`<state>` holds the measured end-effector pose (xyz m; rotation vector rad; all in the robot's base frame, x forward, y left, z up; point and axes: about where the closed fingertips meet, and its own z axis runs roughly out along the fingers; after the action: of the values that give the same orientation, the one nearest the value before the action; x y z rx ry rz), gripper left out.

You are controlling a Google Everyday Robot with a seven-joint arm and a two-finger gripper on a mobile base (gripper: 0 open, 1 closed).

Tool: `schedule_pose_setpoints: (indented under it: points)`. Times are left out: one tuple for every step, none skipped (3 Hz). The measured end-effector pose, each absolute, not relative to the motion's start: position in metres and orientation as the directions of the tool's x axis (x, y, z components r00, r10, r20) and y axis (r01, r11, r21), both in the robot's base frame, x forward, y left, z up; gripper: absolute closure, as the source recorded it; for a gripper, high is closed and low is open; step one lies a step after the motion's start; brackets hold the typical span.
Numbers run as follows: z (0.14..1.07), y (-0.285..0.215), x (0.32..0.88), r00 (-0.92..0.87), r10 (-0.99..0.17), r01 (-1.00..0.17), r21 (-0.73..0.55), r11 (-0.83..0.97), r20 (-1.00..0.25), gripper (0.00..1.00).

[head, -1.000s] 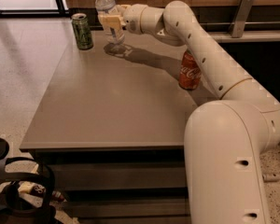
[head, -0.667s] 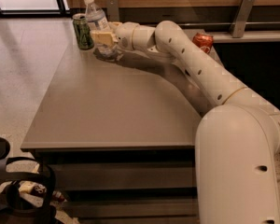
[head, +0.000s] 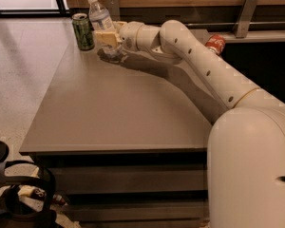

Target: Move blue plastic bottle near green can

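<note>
The blue plastic bottle, clear with a white cap, is tilted to the left at the far left of the table. My gripper is opening around the bottle's lower half and hides it. The green can stands upright just left of the bottle, a small gap apart. My white arm reaches across the table from the lower right.
A red Coca-Cola can shows behind my arm at the far right of the grey table. A dark bag lies on the floor at the lower left. A wooden wall with metal brackets runs behind the table.
My gripper has carried the bottle leftward to beside the green can. The bottle now leans left. The arm is now in front of the red can.
</note>
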<state>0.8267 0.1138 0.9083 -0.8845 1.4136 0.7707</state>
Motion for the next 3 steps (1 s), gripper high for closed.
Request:
schedule_pose_setpoints:
  points:
    - [0.9078,0.1169,0.8259,0.029,-0.063,-0.875,-0.056,0.482,-0.998,0.53]
    - [0.9073,0.1215,0.8250,0.028,-0.062,-0.878,-0.054,0.476,-0.998,0.21]
    - [0.9068,0.1259,0.8240,0.027,-0.061,-0.880,-0.053,0.471,-0.998,0.00]
